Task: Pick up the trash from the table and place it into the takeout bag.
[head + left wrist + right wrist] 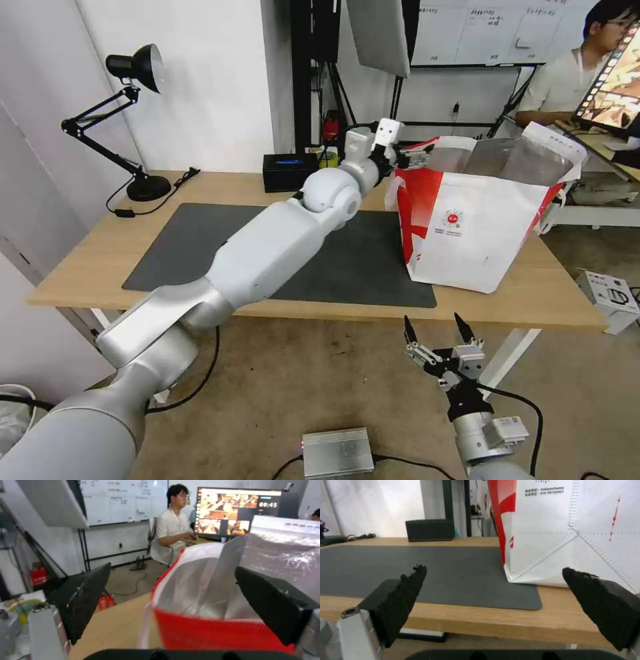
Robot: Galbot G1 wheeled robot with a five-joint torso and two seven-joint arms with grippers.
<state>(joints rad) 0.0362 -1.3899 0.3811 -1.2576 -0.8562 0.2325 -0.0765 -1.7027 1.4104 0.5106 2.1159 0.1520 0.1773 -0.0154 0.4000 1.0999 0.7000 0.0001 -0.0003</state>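
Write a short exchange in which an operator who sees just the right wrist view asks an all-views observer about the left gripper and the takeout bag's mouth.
Operator: Where is the left gripper?
Observer: The left gripper is up at the top rim of the takeout bag, on its red side.
Operator: Is it holding anything?
Observer: No. It is open with nothing between its fingers, and it faces the silver foil lining inside the bag's open mouth.

Readable text on bag and monitor

The bag (573,530) carries what looks like "010-58103931"; the monitor (238,511) shows a timer, "00:45".
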